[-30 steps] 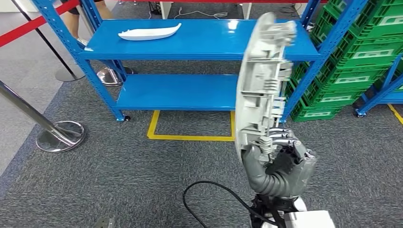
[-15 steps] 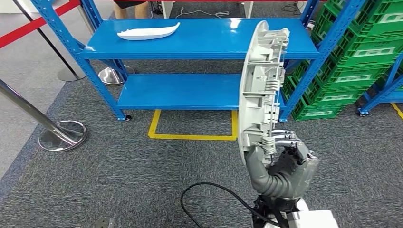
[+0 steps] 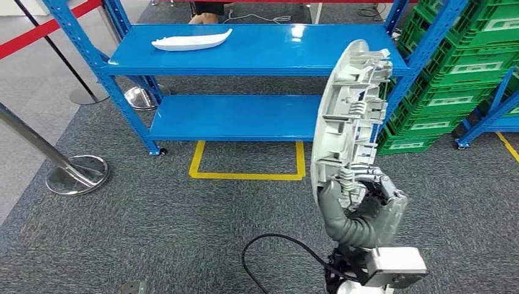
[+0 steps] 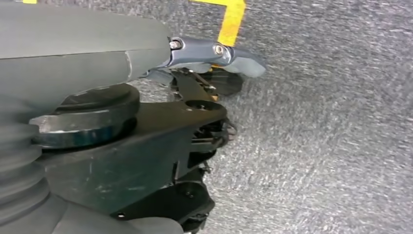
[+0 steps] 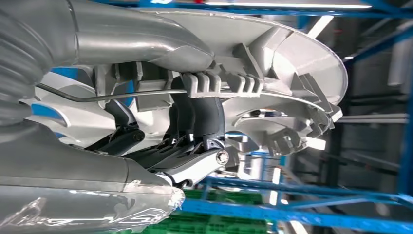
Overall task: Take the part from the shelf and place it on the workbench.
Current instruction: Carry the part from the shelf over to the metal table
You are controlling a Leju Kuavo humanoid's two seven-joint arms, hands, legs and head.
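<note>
My right hand point(image 3: 362, 208) grips the lower end of a long grey-white plastic part point(image 3: 346, 116) and holds it upright in front of me, its ribbed inner side facing right. In the right wrist view the dark fingers point(image 5: 197, 122) curl around the ribs of the part point(image 5: 282, 73), and the thumb lies along its upper side. A second white part point(image 3: 191, 41) lies on the top board of the blue shelf point(image 3: 263, 55) ahead. The left hand point(image 4: 214, 51) hangs over the grey carpet with a finger stretched out and nothing in it.
Stacked green crates point(image 3: 471, 61) stand to the right of the shelf. A steel stanchion base point(image 3: 78, 174) and a red belt point(image 3: 37, 33) are at the left. A yellow floor marking point(image 3: 245, 176) lies before the shelf; a black cable point(image 3: 275, 245) loops near my body. A person's legs point(image 3: 208, 8) stand behind the shelf.
The held part has sunk a little and leans more to the right. The person behind the shelf has stepped to the right. The view has shifted slightly.
</note>
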